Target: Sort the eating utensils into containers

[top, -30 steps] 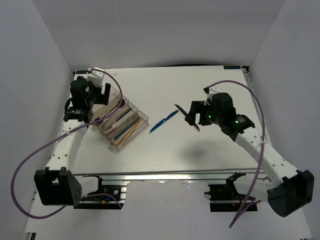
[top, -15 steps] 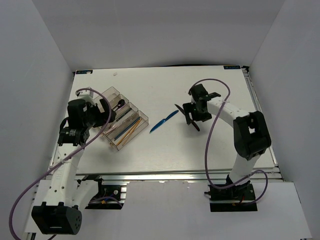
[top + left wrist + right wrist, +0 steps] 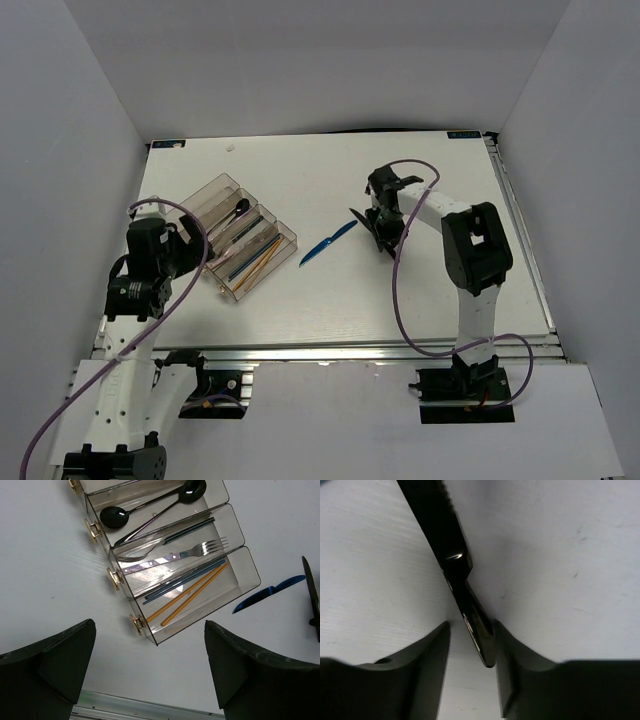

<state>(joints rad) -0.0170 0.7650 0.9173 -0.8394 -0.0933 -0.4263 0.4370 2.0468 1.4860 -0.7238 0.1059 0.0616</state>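
Our left gripper [image 3: 148, 630] hangs over the left side of the table [image 3: 300, 310]. Its fingers are wide apart and hold nothing. Just past it lies the clear tray [image 3: 252, 575]. The end slot has two orange sticks [image 3: 192, 597] and some dark blue sticks [image 3: 185, 580]. The next slots hold silver forks [image 3: 175, 557], and then two black spoons [image 3: 150, 502]. A blue knife [image 3: 270, 594] lies flat on the table beside the tray, not touching it. Farther over, our right gripper [image 3: 471, 625] is down at the black knife [image 3: 455, 555]. Its fingers sit close on both sides of the handle end. A thin strip of table shows on one side, so they are not squeezing it.
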